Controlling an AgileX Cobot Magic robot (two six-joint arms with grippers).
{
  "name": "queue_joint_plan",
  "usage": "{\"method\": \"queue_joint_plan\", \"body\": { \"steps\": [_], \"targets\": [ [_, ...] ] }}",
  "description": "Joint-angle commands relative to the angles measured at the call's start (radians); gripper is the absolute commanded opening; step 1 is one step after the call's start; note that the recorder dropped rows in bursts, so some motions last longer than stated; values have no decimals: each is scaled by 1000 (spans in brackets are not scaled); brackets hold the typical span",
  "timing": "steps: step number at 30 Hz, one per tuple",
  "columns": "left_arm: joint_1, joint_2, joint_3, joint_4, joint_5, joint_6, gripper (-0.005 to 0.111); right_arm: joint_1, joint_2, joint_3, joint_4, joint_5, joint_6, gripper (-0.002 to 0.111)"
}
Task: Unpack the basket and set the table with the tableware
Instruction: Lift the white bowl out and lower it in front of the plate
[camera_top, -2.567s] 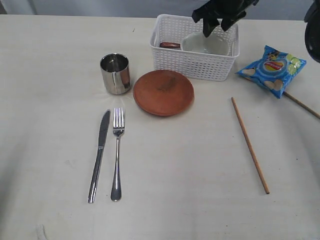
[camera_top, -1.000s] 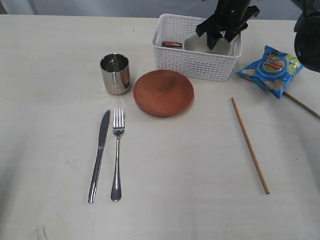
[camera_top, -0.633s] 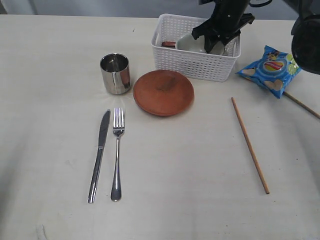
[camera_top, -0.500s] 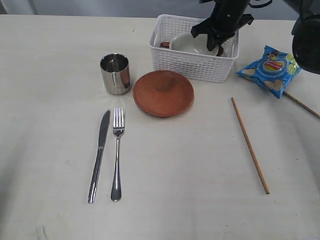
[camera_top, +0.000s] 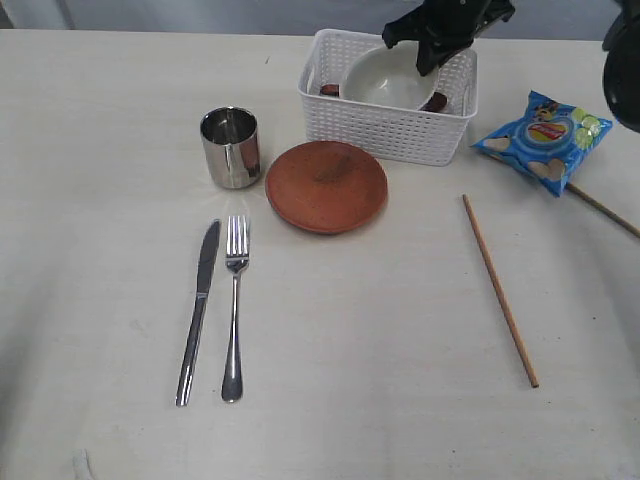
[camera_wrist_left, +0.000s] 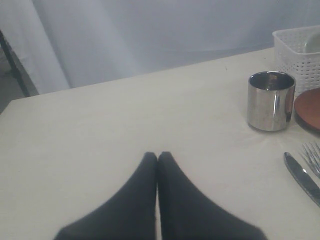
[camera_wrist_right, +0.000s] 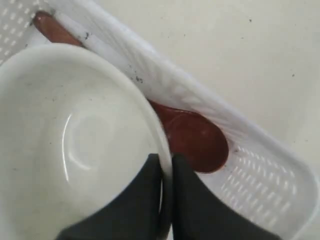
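My right gripper (camera_top: 430, 62) (camera_wrist_right: 165, 162) is shut on the rim of the white bowl (camera_top: 383, 80) (camera_wrist_right: 75, 140), one finger inside and one outside. The bowl is tilted in the white basket (camera_top: 385, 128) (camera_wrist_right: 260, 185). Under it in the basket lies the brown wooden spoon (camera_wrist_right: 195, 137) (camera_top: 434, 102). On the table (camera_top: 350, 330) lie the knife (camera_top: 200, 305), fork (camera_top: 235, 300), steel cup (camera_top: 231, 147) (camera_wrist_left: 270, 100), brown plate (camera_top: 326, 184) and a chopstick (camera_top: 500, 290). My left gripper (camera_wrist_left: 157, 156) hovers shut and empty over bare table near the cup; it does not show in the exterior view.
A blue chips bag (camera_top: 543, 138) lies right of the basket, with a second chopstick (camera_top: 605, 212) sticking out from under it toward the right edge. The plate sits close against the basket's front wall.
The right gripper went down into the basket, shut on the bowl's rim and rose; the bowl is now tipped toward the camera. The basket shifted slightly left.
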Motion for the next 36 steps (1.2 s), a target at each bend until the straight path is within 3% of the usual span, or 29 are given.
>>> {"method": "queue_joint_plan", "body": {
  "steps": [1, 8, 14, 26, 36],
  "targets": [
    [5, -3, 2, -12, -8, -3, 0, -8, -95, 0, -7, 5, 20, -1],
    [5, -3, 2, -12, -8, -3, 0, -32, -214, 15, 117, 5, 34, -1],
    [5, -3, 2, -12, -8, -3, 0, -38, -348, 186, 216, 5, 34, -1],
    [5, -3, 2, -12, -8, -3, 0, -24, -818, 953, 378, -61, -73, -1],
    [5, -3, 2, -12, -8, -3, 0, 169, -975, 1405, 380, -241, -79, -1]
  ]
}}
